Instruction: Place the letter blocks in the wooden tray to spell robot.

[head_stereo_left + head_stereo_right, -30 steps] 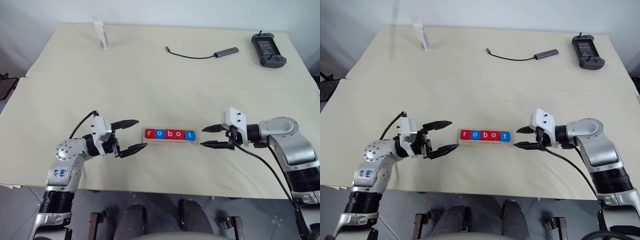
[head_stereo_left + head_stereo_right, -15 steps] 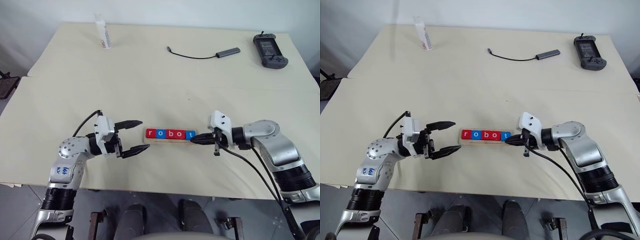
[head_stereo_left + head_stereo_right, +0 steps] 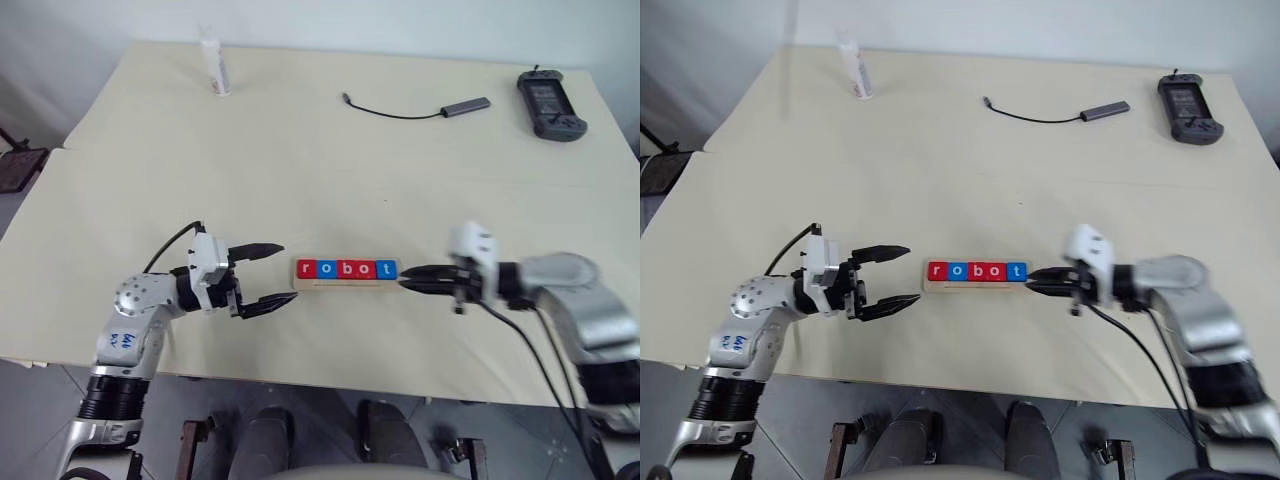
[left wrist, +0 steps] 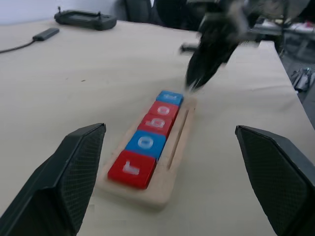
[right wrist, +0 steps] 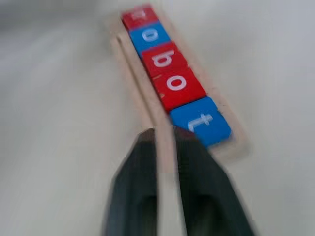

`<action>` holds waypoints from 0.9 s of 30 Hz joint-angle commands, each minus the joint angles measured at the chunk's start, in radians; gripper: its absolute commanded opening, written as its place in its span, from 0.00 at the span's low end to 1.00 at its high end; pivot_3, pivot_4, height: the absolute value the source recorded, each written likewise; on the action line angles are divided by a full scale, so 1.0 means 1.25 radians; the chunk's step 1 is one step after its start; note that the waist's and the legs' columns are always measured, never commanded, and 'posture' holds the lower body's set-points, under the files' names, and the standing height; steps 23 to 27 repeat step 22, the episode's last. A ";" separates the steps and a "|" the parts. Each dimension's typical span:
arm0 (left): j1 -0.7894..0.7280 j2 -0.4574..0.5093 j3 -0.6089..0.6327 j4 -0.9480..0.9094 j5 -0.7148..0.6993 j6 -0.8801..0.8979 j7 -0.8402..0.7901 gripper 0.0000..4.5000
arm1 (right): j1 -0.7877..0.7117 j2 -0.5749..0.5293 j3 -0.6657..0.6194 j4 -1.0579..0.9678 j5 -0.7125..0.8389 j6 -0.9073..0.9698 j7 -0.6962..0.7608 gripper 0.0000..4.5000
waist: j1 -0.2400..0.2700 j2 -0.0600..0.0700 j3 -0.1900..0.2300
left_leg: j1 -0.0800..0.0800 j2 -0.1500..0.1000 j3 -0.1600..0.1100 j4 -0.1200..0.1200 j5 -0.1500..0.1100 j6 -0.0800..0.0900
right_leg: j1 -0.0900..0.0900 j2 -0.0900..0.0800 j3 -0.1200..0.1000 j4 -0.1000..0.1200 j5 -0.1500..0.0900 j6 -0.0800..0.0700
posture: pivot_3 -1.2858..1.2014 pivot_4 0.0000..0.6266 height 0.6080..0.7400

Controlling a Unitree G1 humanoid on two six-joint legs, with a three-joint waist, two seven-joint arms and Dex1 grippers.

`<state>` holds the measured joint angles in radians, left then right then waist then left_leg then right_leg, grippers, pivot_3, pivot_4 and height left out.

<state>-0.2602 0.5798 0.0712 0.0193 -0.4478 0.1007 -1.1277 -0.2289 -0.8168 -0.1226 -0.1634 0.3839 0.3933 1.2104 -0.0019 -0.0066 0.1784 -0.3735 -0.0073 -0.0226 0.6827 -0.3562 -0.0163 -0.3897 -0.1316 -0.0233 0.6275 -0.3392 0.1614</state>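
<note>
Five letter blocks (image 3: pixel 346 268) spelling robot fill the wooden tray (image 3: pixel 976 286) on the table's near half, so your grippers flank it empty: the left gripper (image 3: pixel 263 276) gapes wide, the right gripper (image 3: pixel 412 279) sits nearly closed by the t. Your right wrist view reveals the narrow slit between its fingers (image 5: pixel 136 196).
</note>
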 commanded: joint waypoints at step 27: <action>-0.040 0.060 0.067 0.078 0.012 -0.049 0.026 1.00 | 0.186 0.042 -0.201 -0.038 0.135 -0.160 -0.014 0.99 | 0.000 0.000 0.000 | 0.005 0.001 0.004 0.001 0.000 0.000 | 0.005 0.000 -0.001 0.000 0.001 0.000 | 0.52 0.24 1.00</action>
